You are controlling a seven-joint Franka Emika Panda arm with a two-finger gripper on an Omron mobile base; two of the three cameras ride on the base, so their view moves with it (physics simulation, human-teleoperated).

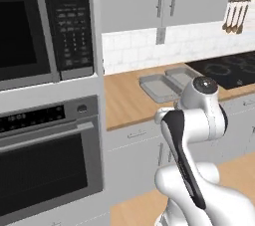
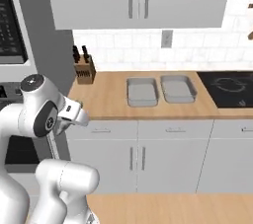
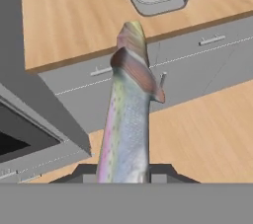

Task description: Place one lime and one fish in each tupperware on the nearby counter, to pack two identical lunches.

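We see a big white robot arm (image 1: 199, 120) made of smooth, round, fat parts that look like shiny tubes. One part has a long black stripe running down its side. One joint ends in a round grey cap with a small white dot in the middle. Thin seams sit where the white parts meet. The claw (image 3: 123, 176) has two small dark grey tips.

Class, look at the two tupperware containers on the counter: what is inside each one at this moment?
Both tupperware containers on the counter show only bare grey floors; no lime or fish lies in them. The near walls hide a thin strip of each floor. The fish is in the gripper.
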